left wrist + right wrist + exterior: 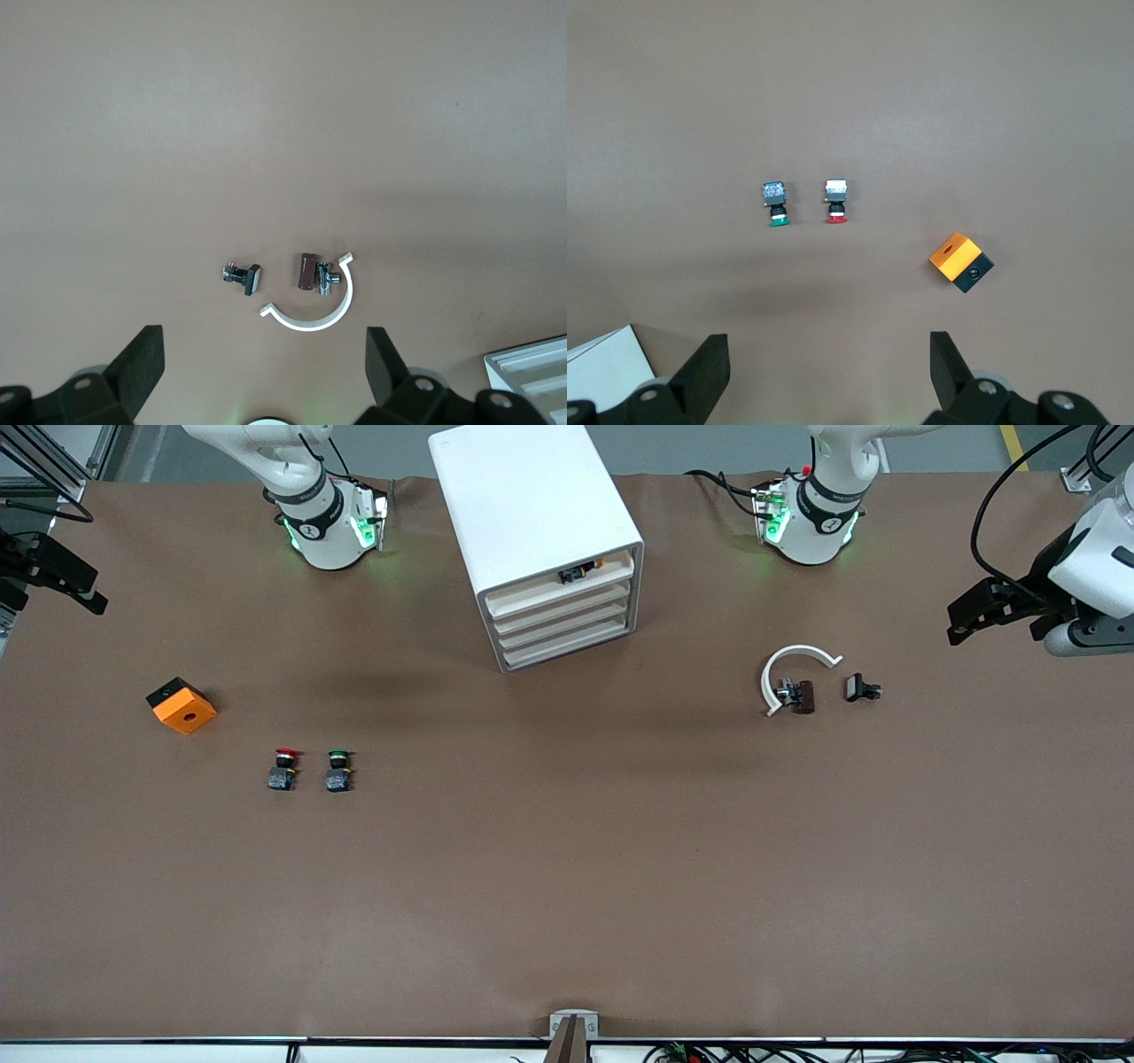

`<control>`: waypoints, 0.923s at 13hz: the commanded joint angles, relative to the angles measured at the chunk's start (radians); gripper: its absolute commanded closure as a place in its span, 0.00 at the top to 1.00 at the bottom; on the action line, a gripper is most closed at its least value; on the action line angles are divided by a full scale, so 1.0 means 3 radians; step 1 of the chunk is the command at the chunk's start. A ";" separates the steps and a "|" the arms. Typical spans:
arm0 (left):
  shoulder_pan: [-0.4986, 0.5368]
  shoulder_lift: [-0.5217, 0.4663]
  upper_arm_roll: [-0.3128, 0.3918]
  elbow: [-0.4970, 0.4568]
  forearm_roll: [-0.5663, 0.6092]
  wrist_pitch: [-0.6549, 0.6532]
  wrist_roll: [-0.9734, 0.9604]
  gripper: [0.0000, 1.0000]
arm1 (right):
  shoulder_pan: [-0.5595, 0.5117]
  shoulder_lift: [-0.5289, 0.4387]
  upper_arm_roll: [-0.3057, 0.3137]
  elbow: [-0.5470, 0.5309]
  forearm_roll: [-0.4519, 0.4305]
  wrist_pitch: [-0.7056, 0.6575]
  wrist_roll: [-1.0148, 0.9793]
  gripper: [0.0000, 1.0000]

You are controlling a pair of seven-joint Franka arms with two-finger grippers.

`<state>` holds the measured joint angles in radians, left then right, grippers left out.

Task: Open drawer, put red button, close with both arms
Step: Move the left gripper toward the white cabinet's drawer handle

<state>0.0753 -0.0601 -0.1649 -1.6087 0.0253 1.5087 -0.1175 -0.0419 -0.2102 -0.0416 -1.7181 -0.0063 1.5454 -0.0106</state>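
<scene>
Two arms: both wait with grippers raised at the table's ends.
Front view, cabinet: a tall white boxy cabinet point(532, 522) stands between the two arm bases, its stacked slat-like fronts facing the front camera.
Front view, drawer: the top white tray drawer point(567, 584) holds a small dark part with an orange tip point(580, 571); I cannot tell how far the tray is drawn out.
Front view, red button: the red-capped push button on a black-and-blue body point(283, 769) lies on the brown table point(567, 886), toward the right arm's end, well apart from the cabinet.
Front view, neighbours: a green-capped button of the same shape point(337, 771) lies just beside it; an orange block with a black base point(182, 705) sits nearer the table's end.
Front view, left arm's end: a white curved plastic clip point(791, 673), a brown-and-metal fitting point(796, 694) inside its arc, and a small black part point(861, 688) beside them.
Left wrist view, left gripper point(261, 372): fingers point(137, 367) spread wide, holding nothing, above the clip point(317, 310), the fitting point(314, 273) and the black part point(243, 276).
Right wrist view, right gripper point(828, 372): fingers point(704, 372) spread wide, holding nothing, above the red button point(836, 201), the green-capped button point(776, 203) and the orange block point(962, 262); the cabinet's corner point(607, 363) shows at the edge.
</scene>
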 commanded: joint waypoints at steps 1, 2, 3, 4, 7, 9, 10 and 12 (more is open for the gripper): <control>0.0000 0.0037 -0.0033 0.0091 0.0069 -0.0095 -0.0017 1.00 | 0.0012 -0.0077 -0.0005 -0.0072 -0.0035 0.0024 -0.0031 1.00; -0.0006 0.0037 -0.0028 0.0096 0.0064 -0.0095 -0.0012 1.00 | 0.0012 -0.0076 -0.0005 -0.0072 -0.0035 0.0023 -0.0031 1.00; -0.0011 0.0042 -0.0028 0.0096 0.0044 -0.0095 -0.0012 1.00 | 0.0012 -0.0076 -0.0005 -0.0072 -0.0035 0.0023 -0.0031 1.00; -0.0016 0.0098 -0.0028 0.0096 0.0049 -0.0090 -0.0022 1.00 | 0.0012 -0.0071 0.0000 -0.0072 -0.0035 0.0023 -0.0031 1.00; -0.0026 0.0460 -0.0064 0.0239 0.0028 -0.0095 -0.0017 1.00 | 0.0012 -0.0066 -0.0005 -0.0077 -0.0035 0.0034 -0.0036 1.00; -0.0011 0.0731 -0.0130 0.0168 -0.0023 -0.0095 -0.0048 1.00 | 0.0012 -0.0046 -0.0005 -0.0077 -0.0035 0.0064 -0.0036 1.00; -0.0016 0.0884 -0.0130 0.0167 -0.0084 -0.0090 -0.0109 1.00 | 0.0012 -0.0036 -0.0005 -0.0077 -0.0040 0.0074 -0.0036 1.00; -0.0016 0.1211 -0.0130 0.0167 -0.0511 -0.0095 -0.0597 1.00 | 0.0007 -0.0030 -0.0005 -0.0077 -0.0050 0.0100 -0.0036 1.00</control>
<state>0.0697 0.2113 -0.1985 -1.5967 -0.0454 1.5026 -0.1950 -0.0418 -0.2086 -0.0417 -1.7256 -0.0064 1.5600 -0.0110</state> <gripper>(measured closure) 0.000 0.000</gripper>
